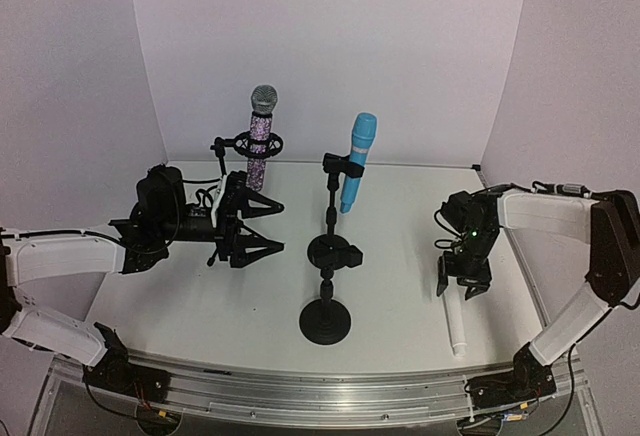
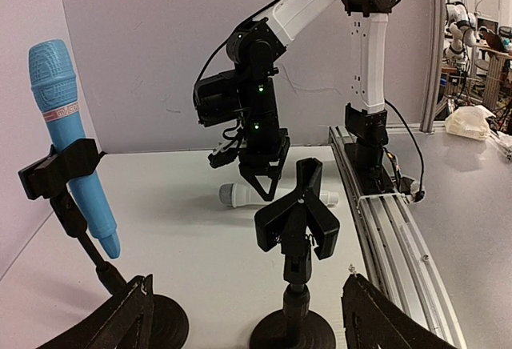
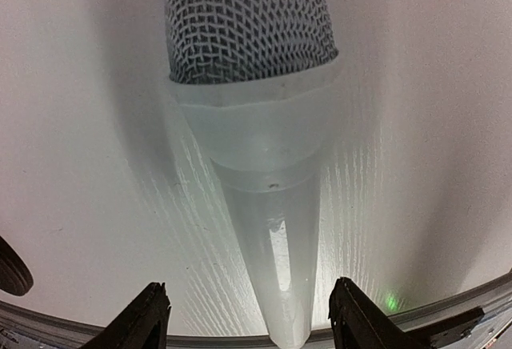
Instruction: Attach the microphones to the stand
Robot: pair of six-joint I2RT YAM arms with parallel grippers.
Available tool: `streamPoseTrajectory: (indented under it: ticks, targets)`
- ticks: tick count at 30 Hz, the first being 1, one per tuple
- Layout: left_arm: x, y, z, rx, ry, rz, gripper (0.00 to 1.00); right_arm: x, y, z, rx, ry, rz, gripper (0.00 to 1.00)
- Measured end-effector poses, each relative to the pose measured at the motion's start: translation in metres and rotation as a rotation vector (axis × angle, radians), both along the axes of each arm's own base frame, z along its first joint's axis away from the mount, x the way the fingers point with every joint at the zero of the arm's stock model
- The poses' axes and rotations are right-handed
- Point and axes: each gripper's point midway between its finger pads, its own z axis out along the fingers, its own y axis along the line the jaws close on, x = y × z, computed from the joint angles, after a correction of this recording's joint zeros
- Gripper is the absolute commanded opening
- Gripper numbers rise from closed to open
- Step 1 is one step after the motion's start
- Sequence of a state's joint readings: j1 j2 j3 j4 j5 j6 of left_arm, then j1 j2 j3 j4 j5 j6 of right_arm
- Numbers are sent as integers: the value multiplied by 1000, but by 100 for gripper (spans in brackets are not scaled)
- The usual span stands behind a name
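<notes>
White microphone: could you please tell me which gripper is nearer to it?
Right. The right gripper hangs directly over the white microphone, jaws open; the left gripper is across the table by the purple microphone.

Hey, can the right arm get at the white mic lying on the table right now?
Likely yes: the right hand hangs open straight above the white mic, with nothing in between.

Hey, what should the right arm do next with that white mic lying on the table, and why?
Probably lower the right gripper and close on the handle of the white microphone: it lies flat on the table between the open fingers, ungripped, and the clip on the front stand is empty.
</notes>
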State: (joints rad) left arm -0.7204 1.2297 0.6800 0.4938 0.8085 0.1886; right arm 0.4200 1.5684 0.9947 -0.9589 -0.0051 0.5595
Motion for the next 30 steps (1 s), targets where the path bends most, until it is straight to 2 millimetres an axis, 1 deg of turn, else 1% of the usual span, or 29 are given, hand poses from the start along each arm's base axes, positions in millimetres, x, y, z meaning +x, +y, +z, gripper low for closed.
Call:
streamPoseTrajectory:
  ticks: [3,9,15,17,18,21,22,23,27,30]
  targets:
    - [0,0,0,0,-3,0,81,1,-2,-5,-3,10,23,60]
    - [0,0,-1,4,-2,0,81,-3,-7,-20,-13,32,38,57]
    - [0,0,-2,6,0,-1,81,3,-7,-32,-25,30,49,49]
    - [0,0,-2,7,1,-1,81,6,-8,-36,-31,28,52,44]
    - [0,0,-3,10,3,-1,81,7,-8,-37,-35,27,53,39]
    - [0,0,-4,16,3,-1,80,10,-9,-40,-40,16,53,11]
    - [0,0,-5,18,4,-2,80,11,-9,-40,-40,13,55,3]
    - [0,0,-6,21,6,-2,80,12,-9,-40,-40,10,59,0]
    - [-2,-1,-6,37,26,-12,83,15,-9,-38,-39,-5,61,0]
    - [-12,-8,-2,55,36,-54,86,17,-8,-35,-32,-23,64,0]
